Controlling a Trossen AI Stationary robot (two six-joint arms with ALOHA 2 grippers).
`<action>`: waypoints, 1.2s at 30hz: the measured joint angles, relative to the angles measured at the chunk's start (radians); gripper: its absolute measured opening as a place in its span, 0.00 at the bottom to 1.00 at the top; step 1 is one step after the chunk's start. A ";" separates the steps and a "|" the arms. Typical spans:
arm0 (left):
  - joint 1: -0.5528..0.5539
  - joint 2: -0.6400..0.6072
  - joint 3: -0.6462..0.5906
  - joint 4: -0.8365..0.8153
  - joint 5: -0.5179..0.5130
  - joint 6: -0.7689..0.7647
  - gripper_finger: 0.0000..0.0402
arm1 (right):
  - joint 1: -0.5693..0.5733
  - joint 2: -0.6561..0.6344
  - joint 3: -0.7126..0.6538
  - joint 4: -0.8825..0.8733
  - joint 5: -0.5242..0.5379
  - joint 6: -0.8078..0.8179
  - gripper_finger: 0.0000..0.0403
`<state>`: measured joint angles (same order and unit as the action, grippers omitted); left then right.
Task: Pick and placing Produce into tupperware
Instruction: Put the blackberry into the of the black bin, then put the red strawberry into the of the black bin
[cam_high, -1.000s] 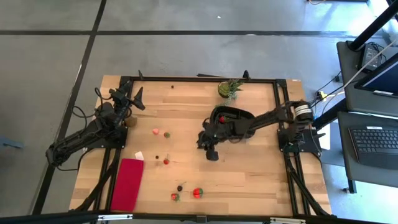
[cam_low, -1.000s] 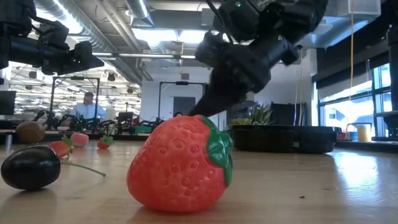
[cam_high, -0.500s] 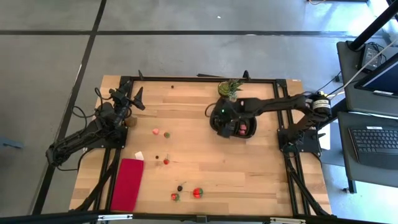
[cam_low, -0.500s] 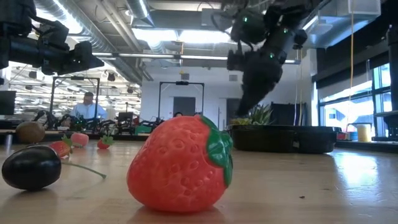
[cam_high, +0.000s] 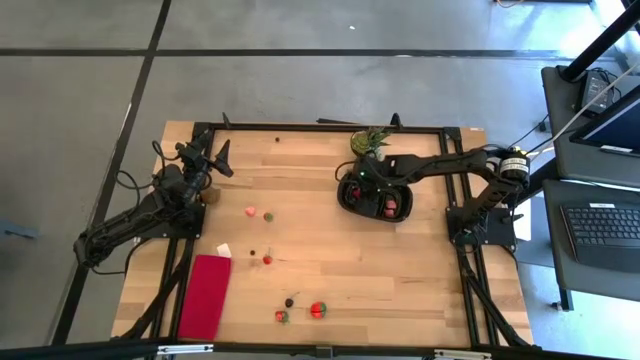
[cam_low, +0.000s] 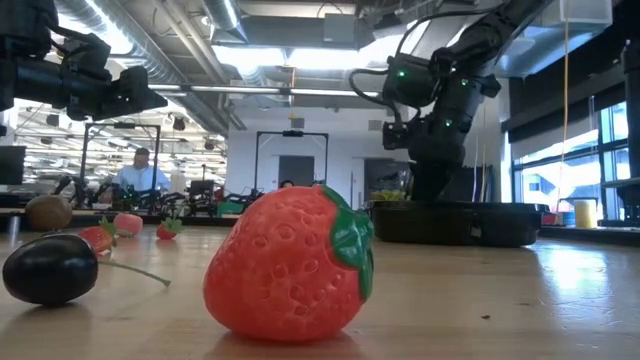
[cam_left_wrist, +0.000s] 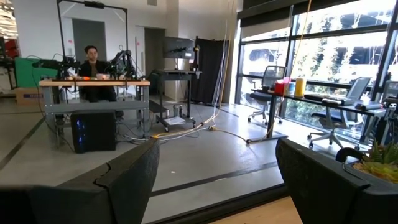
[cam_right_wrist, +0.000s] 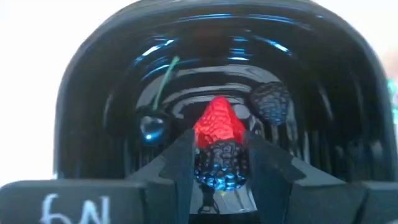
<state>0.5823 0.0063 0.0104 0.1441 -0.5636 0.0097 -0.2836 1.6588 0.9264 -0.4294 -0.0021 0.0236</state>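
The black oval tupperware (cam_high: 400, 199) stands at the table's far right; a red strawberry (cam_right_wrist: 217, 120), a dark bumpy berry (cam_right_wrist: 271, 101) and a dark cherry with a stem (cam_right_wrist: 152, 128) lie in it. My right gripper (cam_high: 362, 190) hangs over the tupperware's left part, pointing steeply down, shut on a dark bumpy berry (cam_right_wrist: 221, 163). More produce lies on the table: pink pieces (cam_high: 251, 211), a small red piece (cam_high: 267, 259), a dark berry (cam_high: 289, 301) and a strawberry (cam_high: 318, 310) near the front edge. My left gripper (cam_high: 208, 155) waits open at the far left, touching nothing. My right gripper pinches the dark bumpy berry by its two sides (cam_right_wrist: 205, 167) between its two fingers. The fingers come from above, slanting down into the tupperware. The berry sits between the fingertips above the container's floor, just in front of the red strawberry; whether it touches anything below, I cannot tell.
A green potted plant (cam_high: 370, 142) stands just beyond the tupperware at the far edge. A red cloth (cam_high: 205, 295) lies at the near left, a brown round fruit (cam_high: 211, 196) by the left arm. A black frame (cam_high: 320, 127) runs around the table. Bare wood lies in the middle.
My right gripper has swung from the middle of the table toward the far right edge, to a place over the tupperware, and has tipped from a slant to pointing steeply down. The produce on the table has stayed where it was.
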 joint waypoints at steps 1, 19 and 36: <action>0.000 0.000 0.000 0.000 0.000 0.000 0.79 | 0.000 0.000 0.000 0.000 0.000 -0.002 0.33; 0.000 0.000 0.000 0.000 0.000 0.000 0.79 | 0.010 -0.015 0.098 -0.120 0.001 0.094 0.64; 0.000 0.000 0.000 0.000 0.000 -0.001 0.79 | 0.316 -0.019 0.148 0.246 -0.029 0.074 0.63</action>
<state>0.5820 0.0063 0.0105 0.1440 -0.5636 0.0090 0.0323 1.6399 1.0744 -0.1829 -0.0307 0.0980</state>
